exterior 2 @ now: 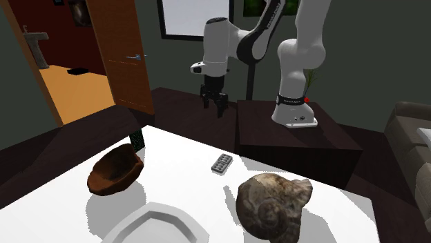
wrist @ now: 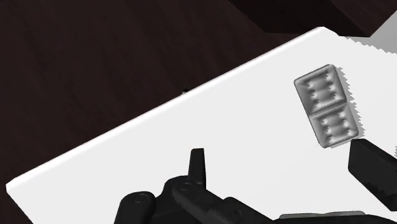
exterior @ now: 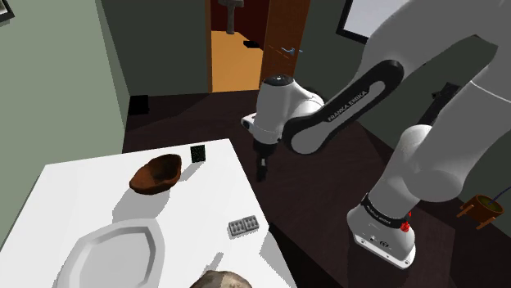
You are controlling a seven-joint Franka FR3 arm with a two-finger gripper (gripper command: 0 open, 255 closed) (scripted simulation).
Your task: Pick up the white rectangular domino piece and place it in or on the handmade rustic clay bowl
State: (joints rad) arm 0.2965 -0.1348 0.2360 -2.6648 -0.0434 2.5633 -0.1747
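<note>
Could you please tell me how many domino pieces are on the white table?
1. The grey-white domino lies flat near the table edge on the stand's side, apart from the brown bowl. None seems hidden, though the plate or shell-like object could cover something.

White table point(exterior: 65, 196), octagonal white plate point(exterior: 115, 254), brown spiral shell point(exterior 2: 273, 203), small dark box point(exterior: 197, 153); open wooden door point(exterior 2: 128, 55)

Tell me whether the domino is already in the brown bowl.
No: the grey domino lies flat on the white table, well apart from the brown bowl.
</note>
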